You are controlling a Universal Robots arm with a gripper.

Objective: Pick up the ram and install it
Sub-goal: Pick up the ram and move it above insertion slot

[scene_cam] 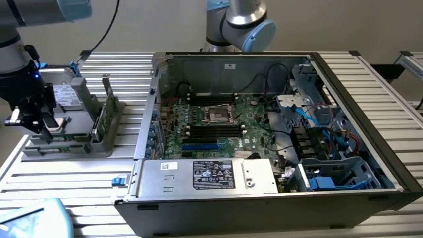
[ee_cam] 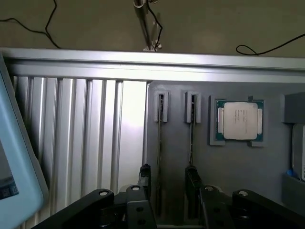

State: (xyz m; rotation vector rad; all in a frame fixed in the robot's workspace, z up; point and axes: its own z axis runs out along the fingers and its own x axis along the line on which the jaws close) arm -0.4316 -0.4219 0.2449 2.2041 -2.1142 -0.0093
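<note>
Pincer released, jaws part open, just above the ram, which is seated edge-up in the grey holder. Nothing grasped. Pick-up and installation both judged outstanding.

A slatted metal table carries a grey parts holder and, beside it, an open computer case — both resting directly on the slats

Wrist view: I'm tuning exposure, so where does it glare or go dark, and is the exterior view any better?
Wrist view: strong glare on the table slats beside the grey tray; the fingers are near-black. Exterior view: slats bright, the case dimmer inside.
</note>
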